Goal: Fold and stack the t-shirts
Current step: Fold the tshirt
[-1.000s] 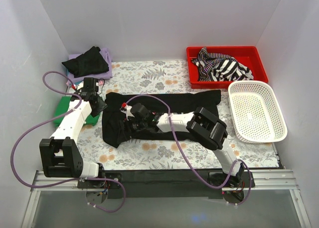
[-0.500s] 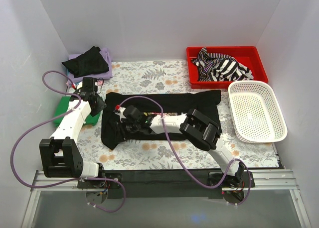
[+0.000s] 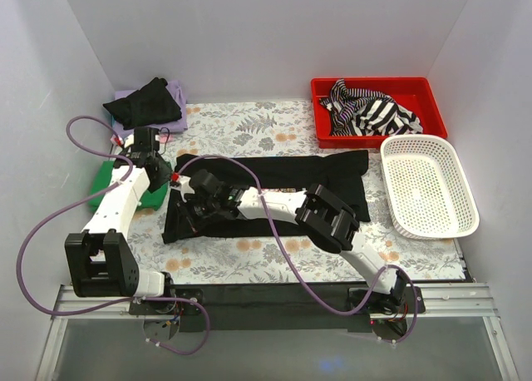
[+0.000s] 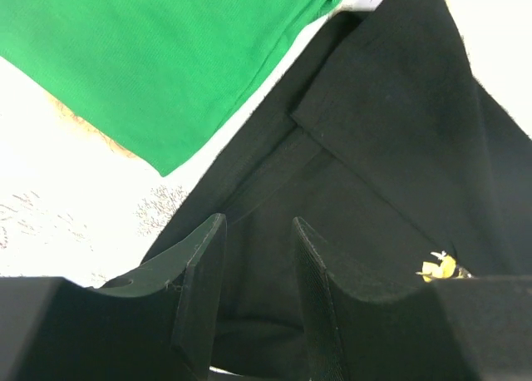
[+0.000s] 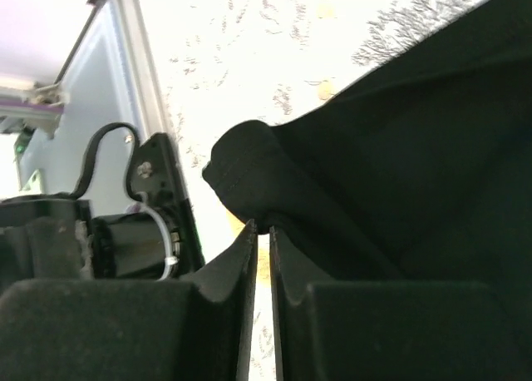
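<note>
R tool nearly shut, pinching a folded edge of black t-shirt at its near-left corner. L tool part-open over shirt's far-left corner; can't tell if it grips. Green t-shirt just beside that corner. Bare counter behind and in front of shirt. White basket just beside shirt's right end.
</note>
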Available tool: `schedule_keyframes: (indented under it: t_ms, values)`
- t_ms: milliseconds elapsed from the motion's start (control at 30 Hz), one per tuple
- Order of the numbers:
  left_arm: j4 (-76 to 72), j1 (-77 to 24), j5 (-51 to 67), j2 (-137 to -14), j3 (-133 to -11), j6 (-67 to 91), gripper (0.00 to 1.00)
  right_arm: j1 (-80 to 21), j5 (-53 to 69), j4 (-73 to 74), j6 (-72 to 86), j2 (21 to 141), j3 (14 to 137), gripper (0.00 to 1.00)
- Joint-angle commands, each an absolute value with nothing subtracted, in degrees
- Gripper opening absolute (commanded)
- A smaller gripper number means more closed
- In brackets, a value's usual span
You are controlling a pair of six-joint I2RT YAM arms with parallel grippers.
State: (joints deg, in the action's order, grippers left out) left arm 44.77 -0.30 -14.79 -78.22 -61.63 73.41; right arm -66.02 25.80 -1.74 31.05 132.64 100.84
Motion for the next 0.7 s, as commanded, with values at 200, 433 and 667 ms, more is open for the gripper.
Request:
schedule_keyframes:
  t_ms: [200,433,667]
  values:
    - [47.37,-0.17,-15.64,-75.67,-65.74,71.72,0.36,-63.90,30.32,1.84,28.56,138.33,113.10,0.20]
    - [48.34,1.76,-17.49,-74.62,-66.18,72.42,0.36,-60.38,27.69,2.55,29.10,141.06,116.10,0.19]
    - [46.06,1.93,-13.19,-73.57,-65.92,71.02,0.37,-56.79,11.66,2.81,22.95,130.19,103.56,0.45]
